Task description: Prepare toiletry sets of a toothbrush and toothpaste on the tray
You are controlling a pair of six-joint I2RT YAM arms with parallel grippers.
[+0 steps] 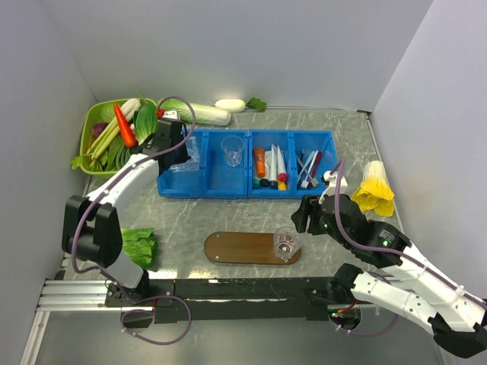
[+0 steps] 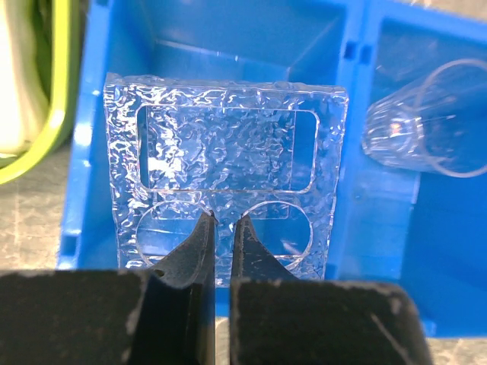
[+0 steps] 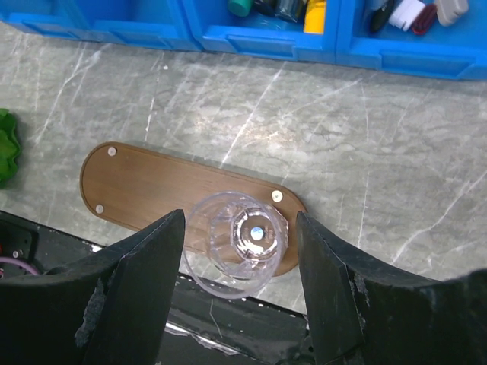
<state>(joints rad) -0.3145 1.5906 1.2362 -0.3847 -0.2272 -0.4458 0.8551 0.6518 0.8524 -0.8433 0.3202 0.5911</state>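
From above, the blue bins (image 1: 221, 186) across the desk's (image 1: 342, 220) middle hold the toothpaste (image 1: 273, 161) and the tray (image 1: 236, 247) lies by its near edge, but only the wrist views show the left gripper (image 2: 223, 224) pinched on a clear holder (image 2: 228, 144), the right gripper (image 3: 240, 220) part open and up away from a cup (image 3: 236, 243).

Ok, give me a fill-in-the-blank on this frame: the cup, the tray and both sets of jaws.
1. Seen from the top camera, the clear cup stands on the tray's ____ end.
2. The left jaws are ____ on the edge of a clear plastic holder in the blue bin.
3. The right jaws stand ____, both up away from that cup.
4. Of the toothpaste tubes, ____ lies on the tray yet.

Missing words: right; shut; open; none.
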